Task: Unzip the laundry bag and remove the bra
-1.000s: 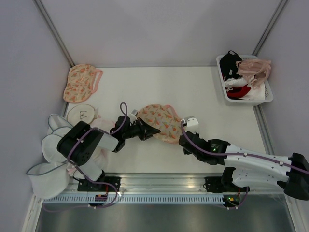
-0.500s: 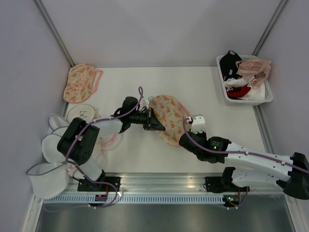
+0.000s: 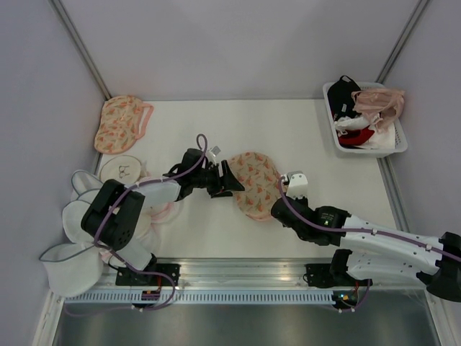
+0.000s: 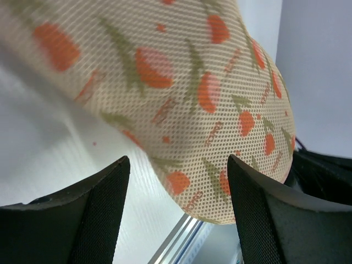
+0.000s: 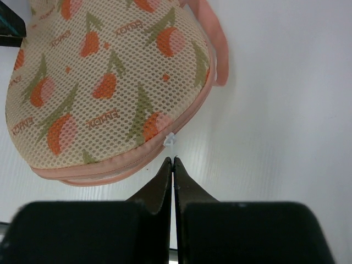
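Closest to the table's front edge: finds the right gripper (image 5: 174, 160) pinched fully shut, tips together on the small white zip pull (image 5: 170, 137) and, as far as can be told, holding it.

Just beyond: shows the laundry bag (image 5: 104, 77) held up above mid-table by its zip pull, its pink zip trim (image 5: 88, 175) running closed along the near rim and its pink loop (image 5: 212, 44) trailing off to one side. Hides the bra completely, presumably zipped inside.

At the bag's left edge: catches the left gripper (image 4: 175, 165) spread wide, fingers (image 4: 93, 214) flanking the printed mesh without gripping it.

Reads as the unzipping step, barely begun. To do it well:
- Keep the right fingers closed squarely on the pull tab rather than on the trim beside it.
- Before any tug, clamp the left gripper on the fabric edge away from the pull, so the pouch stays put instead of sliding along.
- Draw the pull around the curve of the rim, not straight outward.
- Stop and reset if mesh bunches ahead of the slider.

Farther back: leaves a second floral pouch (image 3: 121, 124) in the far-left corner and a white basket (image 3: 374, 152) of garments at the far right, both well apart from the work.
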Controlling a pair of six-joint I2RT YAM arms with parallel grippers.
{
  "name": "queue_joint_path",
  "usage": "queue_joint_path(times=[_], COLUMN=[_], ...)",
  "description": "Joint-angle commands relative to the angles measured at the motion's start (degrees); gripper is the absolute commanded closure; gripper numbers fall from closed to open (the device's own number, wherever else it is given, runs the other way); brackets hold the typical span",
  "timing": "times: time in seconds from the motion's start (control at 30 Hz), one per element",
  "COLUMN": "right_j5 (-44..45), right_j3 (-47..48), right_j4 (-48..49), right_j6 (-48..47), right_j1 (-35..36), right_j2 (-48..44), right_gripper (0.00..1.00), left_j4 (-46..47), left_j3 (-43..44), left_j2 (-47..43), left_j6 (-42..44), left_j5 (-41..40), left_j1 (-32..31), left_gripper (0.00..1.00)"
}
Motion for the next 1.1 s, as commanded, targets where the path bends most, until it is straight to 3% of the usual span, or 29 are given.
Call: queue_joint_path(times=[0.0,0.07,0.17,0.2,0.3,0.4,0.53,0.73,1.0,1.07], right_j5=[-3.1,-5.9,-18.0,-27.5,-41.0,-47.2,-51.5,-48.9,-27.5,-27.1], right_j3=[-1.5,-2.5,-5.1,-7.3,-9.1,-8.7,-7.4,-4.9,-3.7,-3.7], right_j4=[4.5,6.7,20.0,24.1,36.9,44.4,50.4,53.8,51.4,51.7], right_j6=[-0.6,-1.4,-5.9,-6.8,-8.5,-9.4,-9.9,-10.7,-11.5,-12.0], right_j1=[-0.1,-0.2,-0.2,-0.2,-0.1,0.0,0.0,-0.1,-0.6,-1.6], right_j2=[0.8,1.7,2.3,2.3,4.2,7.9,13.8,20.0,21.4,21.7], right_gripper=[1.00,1.00,1.00,1.00,1.00,1.00,0.99,1.00,1.00,1.00], left_j4=[0.6,0.7,1.3,-1.5,-8.1,-10.4,-10.4,-10.3,-10.4,-10.4], left_j3=[-5.2,-11.6,-22.4,-26.3,-32.0,-36.1,-37.9,-35.3,-34.8,-34.7], left_j2=[-8.8,-14.1,-29.1,-36.8,-52.7,-60.1,-62.1,-58.0,-57.9,-58.0], left_j6=[-8.7,-12.9,-20.9,-23.7,-28.8,-33.4,-36.3,-37.4,-39.3,-39.6], left_j5=[-11.3,-15.1,-19.6,-20.6,-23.0,-23.1,-22.7,-22.5,-24.4,-25.8], left_j1=[-0.4,-0.9,-1.5,-1.5,-2.5,-4.2,-6.0,-8.4,-10.1,-10.2], left_gripper=[0.25,0.25,0.25,0.24,0.18,0.02,0.00,0.00,0.00,0.00])
